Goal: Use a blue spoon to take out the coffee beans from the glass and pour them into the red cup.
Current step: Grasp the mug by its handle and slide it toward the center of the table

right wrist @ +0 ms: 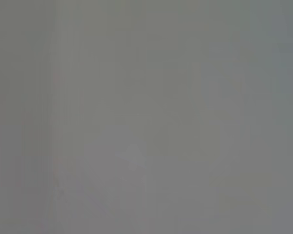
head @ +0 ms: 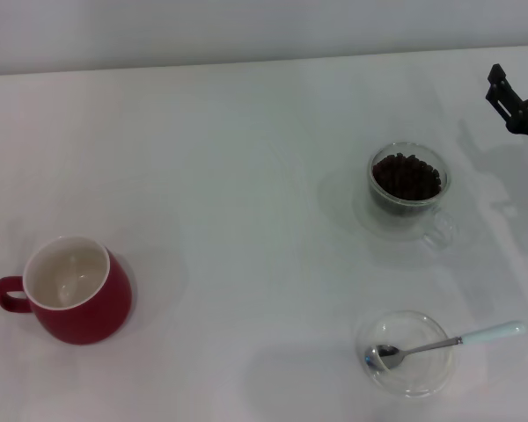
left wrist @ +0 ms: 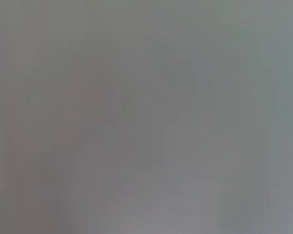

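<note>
The right gripper (head: pixel 513 104) shows only as a dark tip at the far right edge of the head view, above the table (head: pixel 229 176) and beyond the glass (head: pixel 408 186); it is open. The left gripper is not in sight.

The glass holds the coffee beans (head: pixel 407 176), its handle turned toward the near right. Nearer the robot, the blue spoon (head: pixel 444 344) lies with its metal bowl in a shallow glass dish (head: pixel 403 353) and its pale handle jutting out past the rim to the right. The red cup (head: pixel 75 290) stands well apart at the left, empty.

The spoon looks light, stiff and likely slippery on the metal; the overhanging handle seems the best place to grip. The dish may slide.

Only the head view shows any of this; both wrist views are featureless grey.
</note>
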